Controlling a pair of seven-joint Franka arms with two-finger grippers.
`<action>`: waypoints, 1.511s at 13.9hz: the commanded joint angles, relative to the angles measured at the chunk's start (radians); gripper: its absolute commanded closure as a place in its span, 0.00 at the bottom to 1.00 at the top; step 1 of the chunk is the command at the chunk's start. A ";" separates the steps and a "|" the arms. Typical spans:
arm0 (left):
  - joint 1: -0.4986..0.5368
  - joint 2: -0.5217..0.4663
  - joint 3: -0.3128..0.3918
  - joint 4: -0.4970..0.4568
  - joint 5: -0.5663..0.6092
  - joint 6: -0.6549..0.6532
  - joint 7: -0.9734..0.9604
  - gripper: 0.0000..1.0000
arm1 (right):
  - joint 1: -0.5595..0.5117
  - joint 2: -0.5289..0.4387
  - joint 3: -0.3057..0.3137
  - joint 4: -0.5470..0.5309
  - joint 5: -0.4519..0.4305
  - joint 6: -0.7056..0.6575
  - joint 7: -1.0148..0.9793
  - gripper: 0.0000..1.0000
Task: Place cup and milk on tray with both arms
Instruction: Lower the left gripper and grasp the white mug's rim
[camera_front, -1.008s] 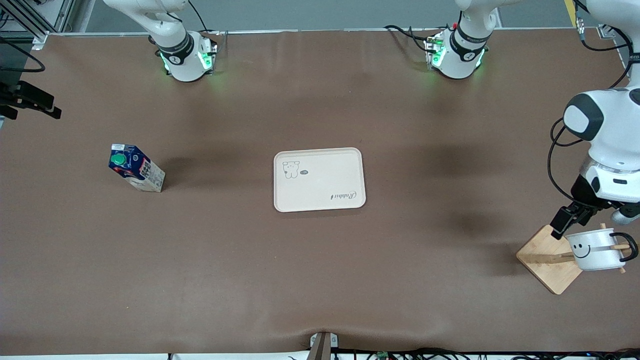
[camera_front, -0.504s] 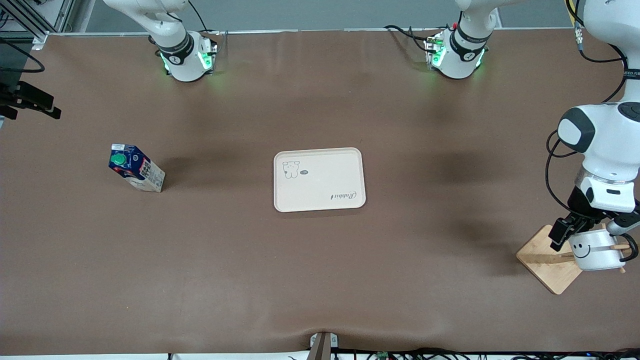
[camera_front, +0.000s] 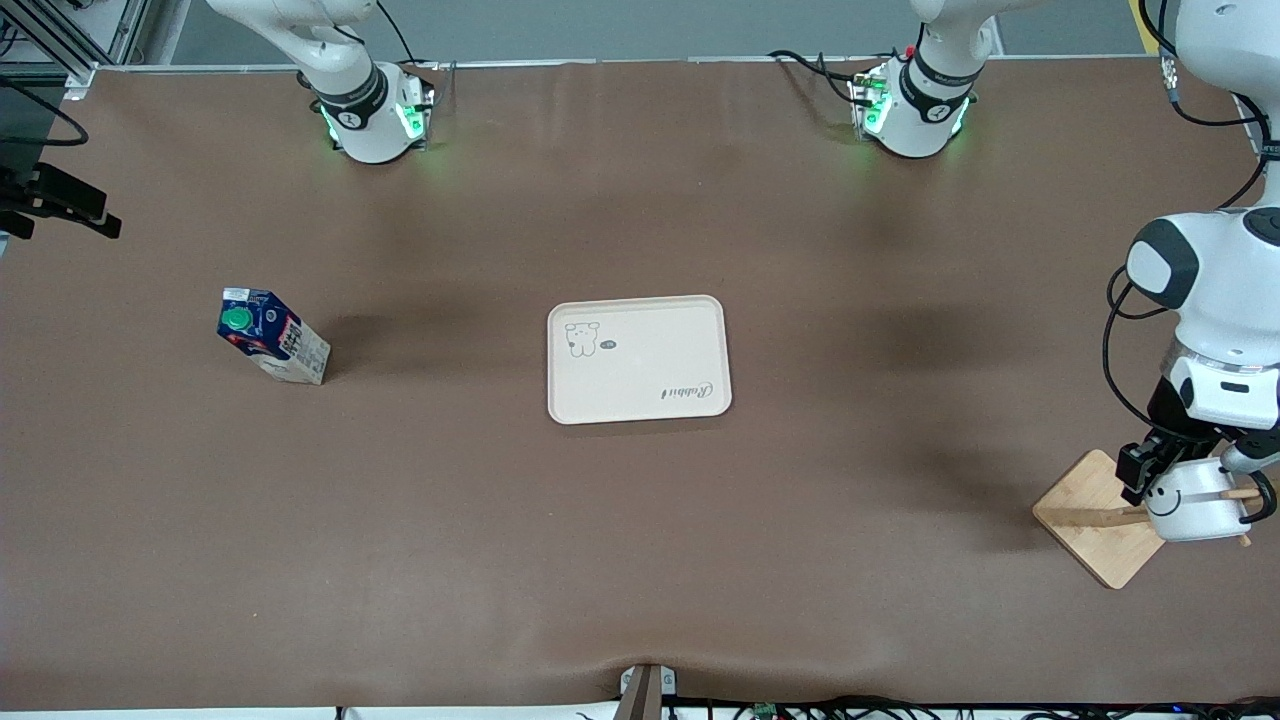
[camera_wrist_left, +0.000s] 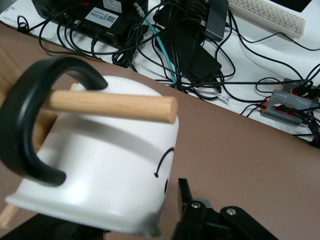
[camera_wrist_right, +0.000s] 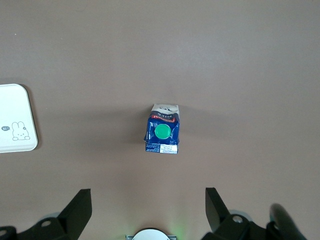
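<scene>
The tray lay bare mid-table. The cup hung on a wooden stand; the left gripper seemingly straddled it, grip unclear. The right gripper hung wide open, high over the upright milk.

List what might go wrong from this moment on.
The cup hangs by its handle on a wooden peg of the bamboo stand; if the left gripper lifts it without sliding it off the peg, the stand may tip. The milk stands tall and narrow, so the open right gripper above it could knock it over.
</scene>
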 joint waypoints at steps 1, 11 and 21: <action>0.005 0.013 -0.005 0.023 0.024 0.007 0.009 0.65 | -0.021 -0.007 0.010 -0.008 0.017 0.001 0.009 0.00; -0.014 -0.015 -0.015 0.021 0.035 -0.042 0.090 1.00 | -0.022 -0.006 0.010 -0.008 0.017 0.000 0.009 0.00; -0.053 -0.153 -0.103 0.139 0.075 -0.491 0.089 1.00 | -0.019 -0.003 0.011 -0.008 0.017 0.001 0.009 0.00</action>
